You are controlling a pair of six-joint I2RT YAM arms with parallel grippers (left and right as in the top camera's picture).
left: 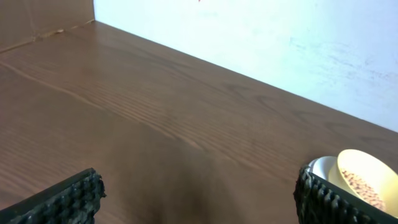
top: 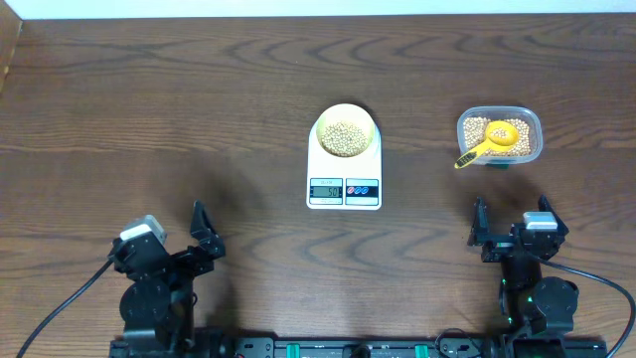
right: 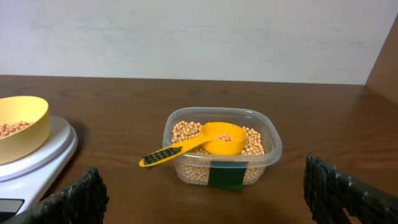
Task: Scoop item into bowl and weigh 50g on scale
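Note:
The pale yellow bowl (top: 345,131) stands on the white scale (top: 344,175) at the table's middle and holds tan beans (top: 345,138). The scale's display (top: 326,189) is lit. More beans fill a clear tub (top: 500,136) at the right, with a bright yellow scoop (top: 491,144) lying in it, handle over the rim. In the right wrist view the tub (right: 222,148), scoop (right: 205,142), bowl (right: 22,127) and scale (right: 37,163) show. My left gripper (top: 203,235) is open and empty at the front left. My right gripper (top: 509,227) is open and empty, in front of the tub.
A white wall (left: 261,37) runs along the table's far edge. The bowl (left: 367,177) shows at the right edge of the left wrist view. A green tape patch (right: 225,175) is on the tub's front. Bare wood lies between both grippers and the scale.

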